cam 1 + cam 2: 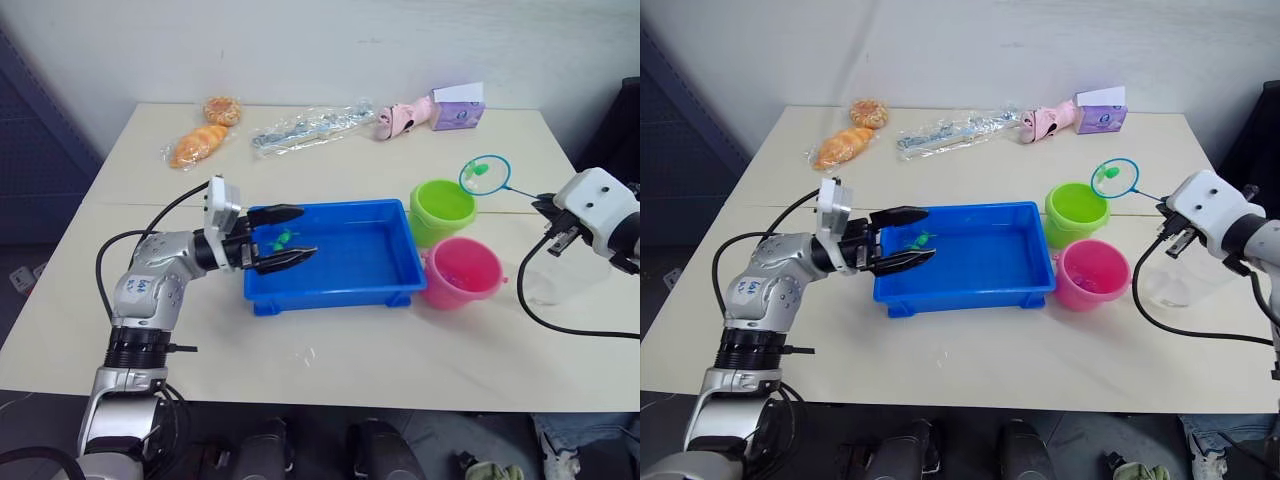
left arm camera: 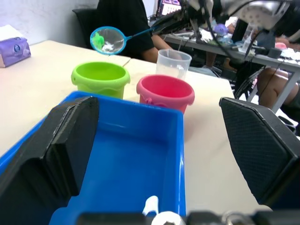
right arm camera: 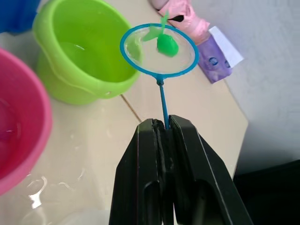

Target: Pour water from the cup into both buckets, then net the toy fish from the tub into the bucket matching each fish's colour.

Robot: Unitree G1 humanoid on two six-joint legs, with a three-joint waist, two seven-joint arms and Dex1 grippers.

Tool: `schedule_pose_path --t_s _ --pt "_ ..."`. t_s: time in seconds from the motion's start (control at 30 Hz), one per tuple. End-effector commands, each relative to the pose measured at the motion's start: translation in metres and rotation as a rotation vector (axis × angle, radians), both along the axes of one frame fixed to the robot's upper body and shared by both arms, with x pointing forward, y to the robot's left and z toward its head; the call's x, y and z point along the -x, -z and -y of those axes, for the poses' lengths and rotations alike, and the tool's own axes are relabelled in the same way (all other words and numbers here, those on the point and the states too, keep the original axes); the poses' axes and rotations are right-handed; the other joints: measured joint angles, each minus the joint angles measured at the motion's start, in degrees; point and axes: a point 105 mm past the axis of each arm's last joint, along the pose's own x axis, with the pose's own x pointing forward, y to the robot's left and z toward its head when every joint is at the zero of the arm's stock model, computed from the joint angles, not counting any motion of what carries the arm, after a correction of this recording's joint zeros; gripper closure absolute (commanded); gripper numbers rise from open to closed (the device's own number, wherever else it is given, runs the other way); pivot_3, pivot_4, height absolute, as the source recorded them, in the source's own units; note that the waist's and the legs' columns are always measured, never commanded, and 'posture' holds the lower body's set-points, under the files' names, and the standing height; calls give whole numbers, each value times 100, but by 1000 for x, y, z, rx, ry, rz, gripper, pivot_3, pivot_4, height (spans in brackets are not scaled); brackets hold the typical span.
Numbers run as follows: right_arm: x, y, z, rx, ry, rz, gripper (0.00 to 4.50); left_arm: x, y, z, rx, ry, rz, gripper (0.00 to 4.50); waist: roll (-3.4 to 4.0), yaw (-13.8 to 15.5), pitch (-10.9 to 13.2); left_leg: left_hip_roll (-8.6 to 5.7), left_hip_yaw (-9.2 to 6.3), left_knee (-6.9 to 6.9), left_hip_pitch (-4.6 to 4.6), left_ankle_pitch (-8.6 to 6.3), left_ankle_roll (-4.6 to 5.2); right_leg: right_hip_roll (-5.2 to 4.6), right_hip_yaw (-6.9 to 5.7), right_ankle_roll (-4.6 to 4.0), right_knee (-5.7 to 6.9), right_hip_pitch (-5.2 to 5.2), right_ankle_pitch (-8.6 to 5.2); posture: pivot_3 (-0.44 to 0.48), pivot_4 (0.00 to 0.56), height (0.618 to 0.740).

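One green fish lay in the net, a small round hoop with a light blue rim and fine pale mesh on a thin straight handle. The right gripper had its fingers pinched shut on the end of that handle. The net's long axis ran from the gripper mostly leftward and a little toward the far side of the counter, hoop end leading, and the hoop was held in the air just beyond the far rim of the green bucket, not touching it. The hoop was tilted so its open face showed to the head camera.

The green bucket held some clear water and stood just beside the pink bucket, which sat nearer the robot; both were close against the right end of the blue tub. The clear cup stood upright on the counter just right of the pink bucket.

The left gripper reached over the left end of the tub with its fingers spread apart, holding nothing. More small green fish lay in the tub near those fingers.
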Motion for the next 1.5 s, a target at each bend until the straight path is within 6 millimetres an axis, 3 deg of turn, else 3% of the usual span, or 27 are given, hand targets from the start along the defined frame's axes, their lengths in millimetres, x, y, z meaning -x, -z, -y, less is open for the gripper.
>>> schedule_pose_path --t_s 0.03,0.17,0.37,0.53,0.63,0.87,1.07,1.4,1.5 --pt "-4 -12 0 114 -5 100 4500 4 -12 9 13 21 48 72 0 0 0 0 1 0 0 0 0 0 0 0 0 0 0 0 150 740" --pt "-5 -10 -1 317 -38 164 4500 5 -11 11 -2 37 53 72 1 -5 0 -1 0 0 0 1 -2 1 -1 0 0 0 0 0 150 740" --pt "-4 -25 -4 708 -75 378 4500 4 -7 10 -7 39 55 72 2 -6 1 -1 1 0 0 4 -6 1 1 0 1 -2 0 0 150 740" --pt "1 -25 -13 880 -148 513 4500 2 -7 12 0 38 55 72 2 -8 1 0 2 0 1 7 -12 3 4 0 1 -3 0 0 150 740" --pt "1 -13 -12 969 -176 545 4500 1 -7 14 8 37 57 72 2 -4 1 0 2 0 0 8 -13 3 4 0 1 -3 0 0 150 740" --pt "-2 2 -2 1064 -201 546 4500 -1 -9 17 36 25 64 72 2 -2 1 -1 4 -1 0 9 -15 5 4 0 1 -3 0 0 150 740" --pt "-7 3 -2 1162 -264 562 4500 -3 -10 20 57 27 67 72 5 -17 0 0 10 -3 1 12 -20 8 9 0 5 -9 0 0 150 740" --pt "-12 -19 1 1204 -262 606 4500 -4 -7 24 52 38 81 72 5 -7 0 -1 11 -4 0 13 -21 9 9 0 5 -11 0 0 150 740" --pt "-9 -4 -6 1179 -303 578 4500 -4 -6 25 56 34 77 72 5 -6 1 -1 10 -4 0 13 -21 9 9 0 5 -10 0 0 150 740"
